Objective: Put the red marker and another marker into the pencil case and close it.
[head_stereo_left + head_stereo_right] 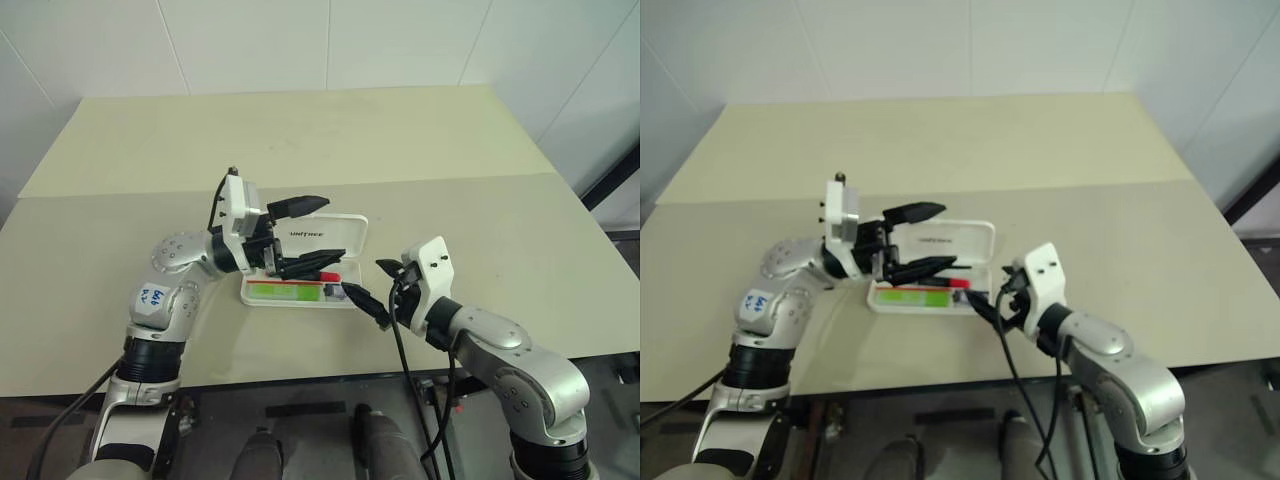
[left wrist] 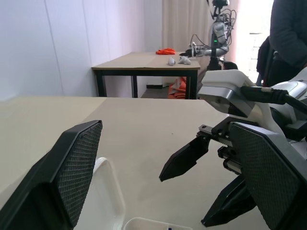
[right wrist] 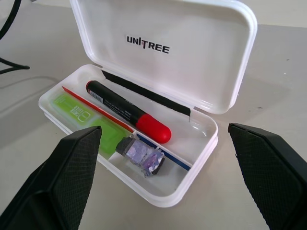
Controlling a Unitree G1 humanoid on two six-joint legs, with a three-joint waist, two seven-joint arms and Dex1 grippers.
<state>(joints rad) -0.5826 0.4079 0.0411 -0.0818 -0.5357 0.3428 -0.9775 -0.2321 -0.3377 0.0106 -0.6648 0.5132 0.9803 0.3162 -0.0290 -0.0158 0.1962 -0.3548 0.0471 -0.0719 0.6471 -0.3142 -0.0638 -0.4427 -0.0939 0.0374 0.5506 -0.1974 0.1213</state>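
Pale walls ring a beige surface [image 1: 300, 140], and on it, between the two arms, sits the pencil case [image 3: 201, 139] with its hinged lid standing up and dark lettering showing on the inside of the lid. The red marker [image 3: 125, 111] lies inside the case along the rear compartment just under the lid hinge, its black barrel on one side and its red cap toward the middle. The lime-green marker [image 3: 79, 114] lies flat in the front compartment, partly hidden behind a fingertip of the right end effector in the right wrist view. Next to it in the same front compartment rests a small crumpled purple-grey object [image 3: 141, 157]; what it is cannot be told. Red and blue lines run along the divider between the compartments.

The left end effector [image 1: 312, 232] hovers above the open case, released, one finger over the lid's top edge and the other over the tray, grasping nothing. The right end effector [image 1: 372, 287] is just beside the case's near right corner, pointed toward it, also released with its fingers spread wide and empty. From the left wrist view, another table [image 2: 144, 61] with small items and a second robot stand in the background beyond the right end effector.
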